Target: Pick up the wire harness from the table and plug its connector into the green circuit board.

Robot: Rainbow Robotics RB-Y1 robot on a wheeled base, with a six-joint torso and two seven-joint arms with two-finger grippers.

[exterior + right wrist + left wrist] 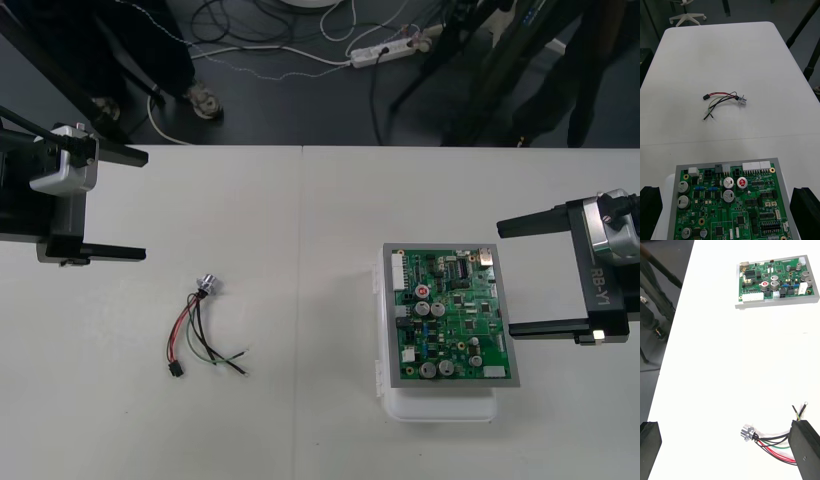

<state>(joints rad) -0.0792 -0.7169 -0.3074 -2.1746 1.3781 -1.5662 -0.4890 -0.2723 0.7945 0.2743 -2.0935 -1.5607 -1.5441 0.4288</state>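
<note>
harness (200, 330) first: in the front view we find it lying loose on the table (300, 220), left of centre, with its round metal socket (209, 284) at the far end, its small black plug (176, 371) at the near end and the wires fanned between. the green circuit board (450, 315) sits on its white base (440, 408), well apart to the right. the left gripper (142, 204) hangs at its own side, left of and beyond the harness, jaws spread wide and touching nothing. the right gripper (507, 279) waits at the board's right edge, likewise wide apart and empty. in the right wrist view we look across the board to the harness out on bare table, with the fingers (650, 210) standing far apart. in the left wrist view the socket and wires lie near the gripper — one finger (805, 450) stands in front of part of the wires, so the plug is hidden from us there, yet nothing is clamped. we judge the task not yet begun: pick-up, carry and plugging-in are all left to do.
</note>
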